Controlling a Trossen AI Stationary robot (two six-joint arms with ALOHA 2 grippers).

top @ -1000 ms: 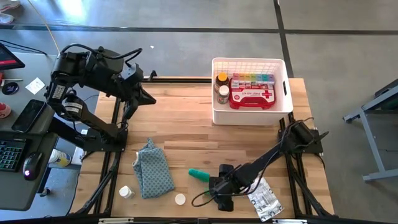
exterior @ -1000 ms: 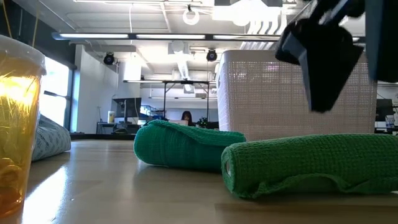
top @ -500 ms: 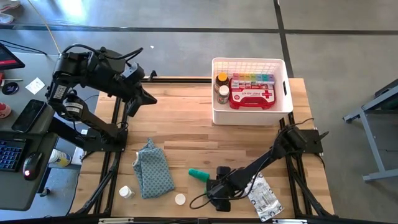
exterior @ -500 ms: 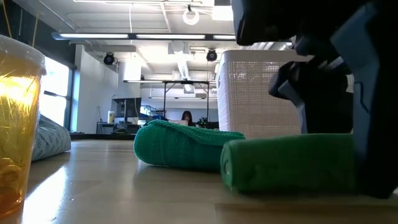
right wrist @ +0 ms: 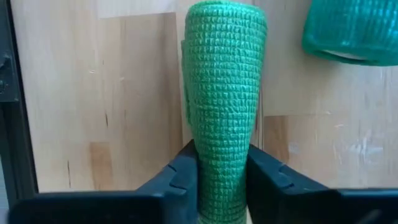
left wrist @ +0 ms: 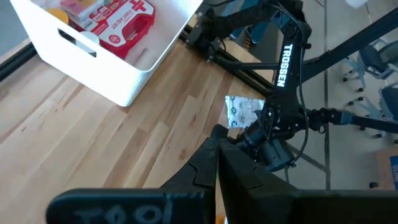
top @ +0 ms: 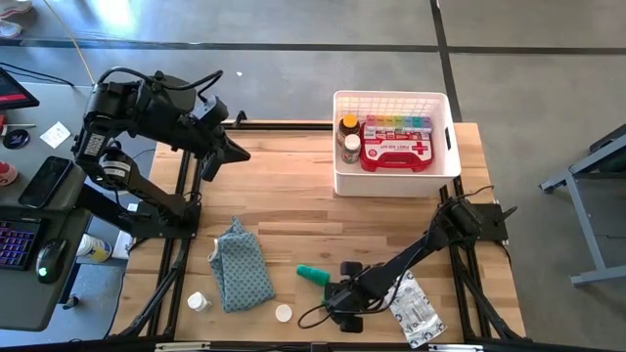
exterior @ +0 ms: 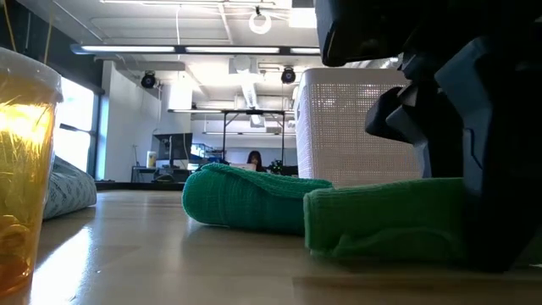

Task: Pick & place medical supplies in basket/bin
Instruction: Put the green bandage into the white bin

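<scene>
table (top: 293, 196): wooden top, carrying all items and both arm bases.

left arm (top: 147, 108): hanging above the table's far-left corner, well apart from every supply. left gripper (top: 231, 152): its fingers are nearly together; the left wrist view shows the dark finger bodies.

right arm (top: 430, 240): reaching down to the near edge of the table, w/ its wrist low over the wood.

bin (top: 445, 171): white, sitting at the far side of the table, well beyond the right fingers. it is holding a red first-aid case (top: 395, 152), a rainbow pill organizer (top: 396, 123) behind the case, and two pill bottles (top: 348, 137) at the case's side.

cloth (top: 241, 264): blue-grey, lying crumpled on the wood, off to the side of the right fingers, past the free green roll.

packet (top: 417, 313): silver-white, lying flat just beside the right arm's wrist, approx. at the near table edge.

right gripper (right wrist: 222, 180): fingers are clamped on a green roll (right wrist: 224, 93), one pad on each side; the roll is lying on the wood and sticking out forward past the fingertips.

second green roll (top: 313, 275): lying free on the table, near the clamped roll's tip, not touching the fingers.

white bottle (top: 199, 302) and white-lidded amber bottle: sitting near the front edge, either side of the cloth's near end, both apart from the fingers.

amber bottle (exterior: 25, 169): showing large in the low view, its white lid also seen in the high view.
</scene>
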